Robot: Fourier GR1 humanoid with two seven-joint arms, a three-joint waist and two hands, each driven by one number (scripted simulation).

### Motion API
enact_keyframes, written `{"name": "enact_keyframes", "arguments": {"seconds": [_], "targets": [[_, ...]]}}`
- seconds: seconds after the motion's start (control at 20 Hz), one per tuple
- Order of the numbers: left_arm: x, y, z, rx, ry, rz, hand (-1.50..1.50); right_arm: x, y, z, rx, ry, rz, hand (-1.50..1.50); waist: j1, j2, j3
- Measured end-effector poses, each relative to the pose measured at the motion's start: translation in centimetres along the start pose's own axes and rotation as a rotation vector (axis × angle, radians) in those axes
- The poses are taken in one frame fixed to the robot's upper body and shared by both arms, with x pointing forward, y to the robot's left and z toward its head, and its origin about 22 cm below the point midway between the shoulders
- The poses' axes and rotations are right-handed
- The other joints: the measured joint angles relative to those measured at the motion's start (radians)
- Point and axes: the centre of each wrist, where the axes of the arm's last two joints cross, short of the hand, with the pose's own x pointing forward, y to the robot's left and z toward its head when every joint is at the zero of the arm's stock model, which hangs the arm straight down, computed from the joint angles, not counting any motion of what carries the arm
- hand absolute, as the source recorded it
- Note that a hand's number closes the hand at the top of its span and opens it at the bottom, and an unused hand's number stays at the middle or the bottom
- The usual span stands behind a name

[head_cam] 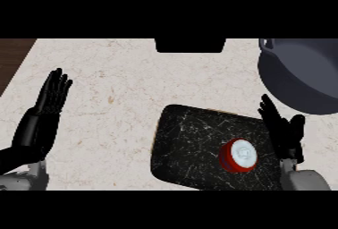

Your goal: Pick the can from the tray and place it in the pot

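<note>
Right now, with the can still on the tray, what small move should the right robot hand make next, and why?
Probably shift the right robot hand a little to its left, toward the can. The can stands on the dark tray, not yet held, and the open hand is just beside it on its right. The pot waits beyond the tray, so grasping comes first.

A pale speckled counter (125,89) with a black block (190,45) at its far edge.

We see the tray (191,143) lying on the surface (132,89), with the can (240,155) standing on its right part. The pot (300,76) sits behind the tray, far right. Our right hand (285,132) is just right of the can; our left hand (45,118) is far left.
</note>
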Motion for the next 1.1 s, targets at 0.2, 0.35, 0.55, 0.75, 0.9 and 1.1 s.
{"name": "enact_keyframes", "arguments": {"seconds": [0.2,0.35,0.55,0.75,0.9,1.1], "targets": [[-1.1,-0.3,0.8,0.062,0.062,0.008,0.0,4.4,-1.7,0.3,0.013,-0.341,0.04,1.5,-0.03,-0.017,0.001],[-2.4,-0.3,2.2,0.131,0.142,0.02,0.0,9.2,-4.6,0.9,-0.05,-0.637,0.174,-1.5,-0.067,-0.037,-0.004],[-3.8,-1.6,4.0,0.193,0.216,0.055,0.0,8.1,-7.8,4.0,-0.295,-0.769,0.251,-1.5,-0.092,-0.031,-0.001],[-4.1,-3.0,4.1,0.198,0.232,0.075,0.0,6.3,-6.5,8.2,-0.305,-0.966,0.232,-1.5,-0.082,-0.025,0.0],[-4.2,-3.5,4.5,0.191,0.239,0.086,0.0,5.8,-5.5,11.9,-0.296,-1.065,0.25,-1.5,-0.068,-0.022,0.0],[-4.0,-4.7,4.0,0.185,0.235,0.088,0.0,5.5,-4.9,16.7,-0.268,-1.027,0.358,-1.5,-0.055,-0.017,-0.001]]}}
